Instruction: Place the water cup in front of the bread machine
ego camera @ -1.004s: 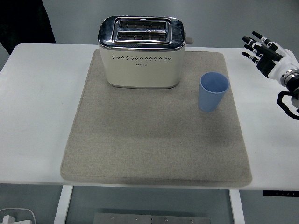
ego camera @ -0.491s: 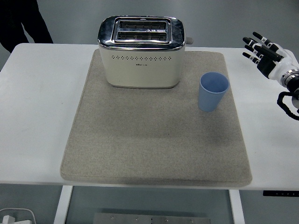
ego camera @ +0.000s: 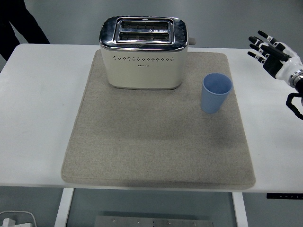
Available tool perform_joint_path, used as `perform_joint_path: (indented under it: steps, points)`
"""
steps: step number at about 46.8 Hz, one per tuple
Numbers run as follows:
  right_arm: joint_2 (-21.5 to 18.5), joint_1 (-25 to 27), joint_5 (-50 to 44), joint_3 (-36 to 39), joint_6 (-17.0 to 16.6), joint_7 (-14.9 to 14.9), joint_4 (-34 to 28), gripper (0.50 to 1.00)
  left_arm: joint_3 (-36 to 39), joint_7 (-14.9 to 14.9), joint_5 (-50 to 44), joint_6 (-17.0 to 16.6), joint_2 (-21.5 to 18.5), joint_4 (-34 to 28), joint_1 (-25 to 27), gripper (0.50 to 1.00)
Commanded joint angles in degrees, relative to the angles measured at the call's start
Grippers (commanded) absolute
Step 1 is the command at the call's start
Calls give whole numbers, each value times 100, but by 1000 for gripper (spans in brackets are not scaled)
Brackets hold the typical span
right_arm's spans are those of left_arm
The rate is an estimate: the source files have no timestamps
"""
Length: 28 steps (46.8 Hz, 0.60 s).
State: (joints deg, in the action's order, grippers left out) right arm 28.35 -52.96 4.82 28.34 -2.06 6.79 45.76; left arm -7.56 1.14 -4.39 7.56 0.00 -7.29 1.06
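Head view: white table (ego camera: pixel 42 94), largest thing in shot.
Mat (ego camera: pixel 156 142): grey felt, under everything.
Toaster (ego camera: pixel 143 52): at the mat's back.
Cup (ego camera: pixel 216 92): blue, upright, right of toaster; likely light, stiff, smooth plastic, best gripped round mid-wall.
Right hand (ego camera: pixel 273 54): fingers spread, empty, well apart from cup.

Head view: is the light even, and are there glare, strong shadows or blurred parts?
Head view: the light is soft and even; the toaster shows bright reflections on its chrome top; the blue cup casts only a faint shadow on the grey mat; the right hand at the edge is sharp, fingers spread.
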Motion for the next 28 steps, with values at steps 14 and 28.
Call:
perform_joint_path:
  steps: [14, 28]
  points:
    - [364, 128, -25, 22, 188, 208, 266, 928, 0, 1, 0, 0, 0, -1, -1, 999]
    - [997, 822, -1202, -4, 180, 754, 1321, 928, 0, 1, 0, 0, 0, -1, -1, 999]
